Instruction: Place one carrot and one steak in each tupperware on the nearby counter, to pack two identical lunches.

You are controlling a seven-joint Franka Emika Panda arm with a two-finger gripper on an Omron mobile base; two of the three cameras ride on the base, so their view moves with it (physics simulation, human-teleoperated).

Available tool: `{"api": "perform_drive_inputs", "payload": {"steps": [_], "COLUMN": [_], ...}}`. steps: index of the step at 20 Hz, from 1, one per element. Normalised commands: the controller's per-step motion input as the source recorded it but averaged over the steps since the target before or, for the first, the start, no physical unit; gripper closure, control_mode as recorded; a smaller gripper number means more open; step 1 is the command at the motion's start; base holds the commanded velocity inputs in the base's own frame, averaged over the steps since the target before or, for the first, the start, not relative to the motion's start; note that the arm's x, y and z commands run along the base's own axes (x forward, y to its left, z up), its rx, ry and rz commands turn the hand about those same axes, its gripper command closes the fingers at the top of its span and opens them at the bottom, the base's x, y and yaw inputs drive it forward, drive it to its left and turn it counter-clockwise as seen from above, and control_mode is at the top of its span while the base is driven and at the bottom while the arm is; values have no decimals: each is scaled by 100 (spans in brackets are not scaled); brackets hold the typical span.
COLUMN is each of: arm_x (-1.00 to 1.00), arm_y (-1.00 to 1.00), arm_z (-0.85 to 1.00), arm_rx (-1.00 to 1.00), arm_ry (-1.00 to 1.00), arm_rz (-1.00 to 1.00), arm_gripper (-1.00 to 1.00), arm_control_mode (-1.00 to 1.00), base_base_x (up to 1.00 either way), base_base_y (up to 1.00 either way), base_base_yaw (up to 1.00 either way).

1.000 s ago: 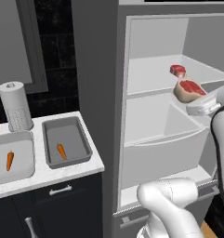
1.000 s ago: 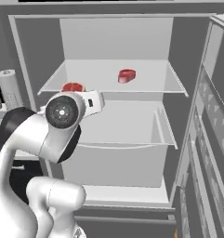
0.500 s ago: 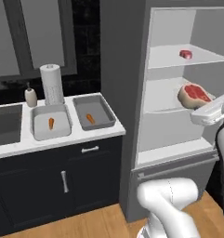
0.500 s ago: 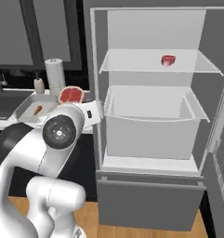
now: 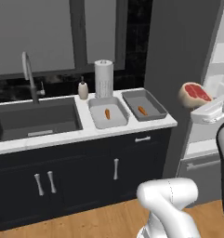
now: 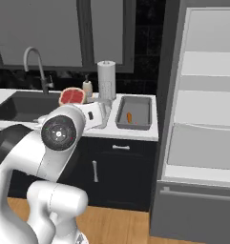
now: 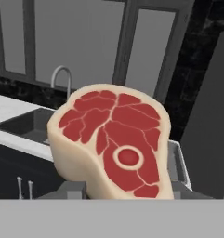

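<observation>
Left base view. Steak (image 5: 194, 93) carried high at the gripper (image 5: 202, 108), well off the right end of the counter (image 5: 132, 128) and above its level. Judged a dense, stiff slab with slick faces, likely to twist or slip if pinched at one corner; best taken low across the thick tan rim, as here. Two trays set just beside each other on the counter, right of the sink (image 5: 36, 120): lighter tupperware (image 5: 108, 113) nearer the sink with one carrot (image 5: 107, 113) inside, darker tupperware (image 5: 144, 105) at the counter's right end with its own carrot (image 5: 142, 110). No steak in either. Paper towel roll (image 5: 103, 78) upright behind the lighter tray.

Right base view. Steak (image 6: 72, 96) standing up past the white arm, over the counter (image 6: 135, 132) near the sink's right edge. Darker tupperware (image 6: 134, 112) at the counter's right end, one carrot (image 6: 129, 117) lying in it; lighter tray mostly hidden behind the arm. Paper towel roll (image 6: 106, 79) behind.

Hand view. Steak (image 7: 114, 145) upright, red marbled face toward the camera, lower edge seated down between the fingers, so hand closed on the slab; fingertips themselves showing at both sides of the meat's lower edge. Faucet (image 7: 61, 79) and sink edge beyond it to the left.
</observation>
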Motion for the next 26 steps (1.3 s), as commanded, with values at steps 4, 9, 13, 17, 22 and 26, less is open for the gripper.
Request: {"api": "perform_drive_inputs", "payload": {"steps": [4,9,13,17,22,26], "arm_x": [0,0,0,0,20,9], "arm_y": [0,0,0,0,-5,-8], "arm_z": [0,0,0,0,-55,-100], "arm_rx": [0,0,0,0,0,-7], "arm_ry": [0,0,0,0,4,14], "arm_rz": [0,0,0,0,0,0], "arm_gripper": [100,100,100,100,100,100], "arm_control_mode": [100,100,100,100,-100,-100], "base_base_x": [90,90,83,80,30,0], "base_base_y": [85,28,-17,0,0,0], "base_base_yaw": [1,0,0,0,0,0]}}
